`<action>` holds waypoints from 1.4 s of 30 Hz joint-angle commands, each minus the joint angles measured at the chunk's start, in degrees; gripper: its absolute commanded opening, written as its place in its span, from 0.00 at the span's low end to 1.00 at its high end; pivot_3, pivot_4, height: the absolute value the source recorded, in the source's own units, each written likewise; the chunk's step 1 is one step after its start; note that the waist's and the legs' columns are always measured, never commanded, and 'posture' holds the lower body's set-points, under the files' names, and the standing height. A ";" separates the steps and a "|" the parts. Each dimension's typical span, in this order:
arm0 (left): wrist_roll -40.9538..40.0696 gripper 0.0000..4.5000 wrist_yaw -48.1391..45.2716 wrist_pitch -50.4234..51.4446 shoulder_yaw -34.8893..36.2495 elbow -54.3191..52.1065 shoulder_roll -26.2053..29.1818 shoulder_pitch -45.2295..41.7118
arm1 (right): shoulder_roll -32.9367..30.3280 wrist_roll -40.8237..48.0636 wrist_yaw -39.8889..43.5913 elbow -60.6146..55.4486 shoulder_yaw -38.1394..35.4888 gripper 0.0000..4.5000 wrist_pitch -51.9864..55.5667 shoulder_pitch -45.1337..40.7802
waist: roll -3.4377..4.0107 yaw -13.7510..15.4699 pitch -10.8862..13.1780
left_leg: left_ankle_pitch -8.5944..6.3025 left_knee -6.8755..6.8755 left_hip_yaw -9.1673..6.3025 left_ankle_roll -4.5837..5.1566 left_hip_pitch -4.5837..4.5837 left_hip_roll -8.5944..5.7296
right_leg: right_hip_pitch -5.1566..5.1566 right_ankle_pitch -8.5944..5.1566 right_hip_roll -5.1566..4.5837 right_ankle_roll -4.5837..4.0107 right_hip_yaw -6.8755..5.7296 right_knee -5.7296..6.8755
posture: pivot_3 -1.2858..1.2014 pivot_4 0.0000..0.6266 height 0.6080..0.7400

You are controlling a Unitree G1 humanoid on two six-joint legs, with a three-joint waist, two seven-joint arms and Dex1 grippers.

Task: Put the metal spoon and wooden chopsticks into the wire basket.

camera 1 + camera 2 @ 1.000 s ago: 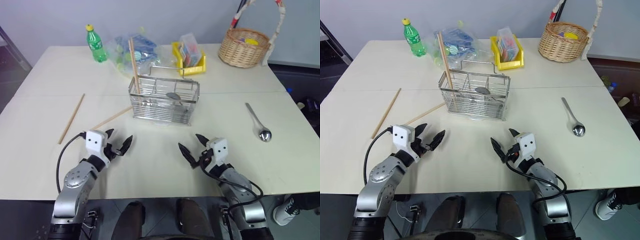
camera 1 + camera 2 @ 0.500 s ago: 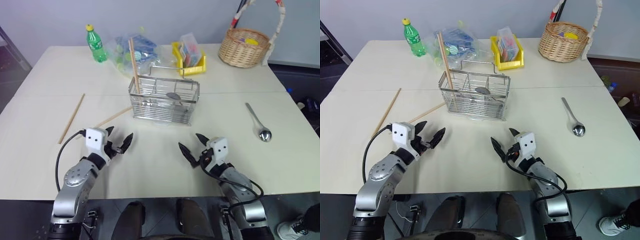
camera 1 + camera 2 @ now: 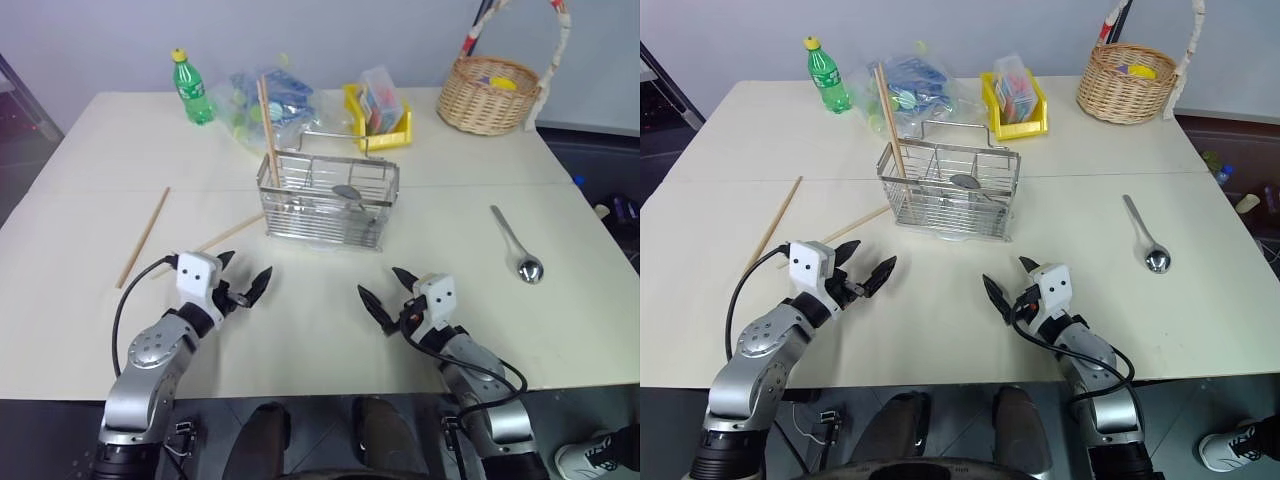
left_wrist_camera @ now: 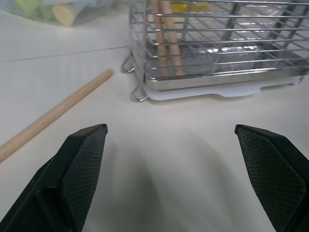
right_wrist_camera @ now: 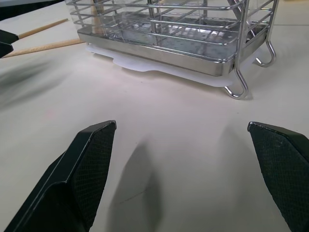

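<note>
Both my jaws gape empty, low over the bench, facing the rectangular silver wire basket (image 3: 329, 203); pale wooden chopstick (image 3: 224, 236) lies just ahead of my left jaws, ready for pickup.

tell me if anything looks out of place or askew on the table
Nothing spilled or damaged. Still loose outside the wire basket: two wooden chopsticks lying at different angles on its left, and a metal spoon far off on its right. The chopsticks already in the basket lean, sticking well above the rim.
</note>
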 commanded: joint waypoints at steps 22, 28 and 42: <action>-22.00 0.99 -33.86 7.79 -0.19 -9.00 21.47 -9.94 | -8.58 3.97 4.28 -6.40 -5.58 1.00 6.92 -2.87 | 0.37 -0.03 0.20 | 0.00 0.01 0.03 0.01 -0.04 -0.01 | -0.02 -0.01 -0.01 -0.03 0.01 0.00 | 0.52 0.24 1.00; -19.73 0.99 -34.76 4.48 -1.08 -6.38 19.71 -10.39 | -18.50 14.64 7.98 -12.15 -15.78 1.00 17.99 -6.75 | 0.43 -0.03 0.25 | 0.00 0.00 0.03 0.01 -0.03 0.00 | -0.02 -0.01 0.00 -0.03 0.01 0.00 | 0.52 0.24 1.00; -13.75 0.99 -31.14 -2.15 -3.59 -2.53 12.47 -15.88 | -37.15 13.10 22.13 14.94 -17.34 1.00 21.46 -23.44 | 0.42 -0.04 0.30 | -0.04 0.05 0.09 0.10 -0.05 0.00 | 0.03 0.01 0.00 0.02 0.01 -0.06 | 0.52 0.24 1.00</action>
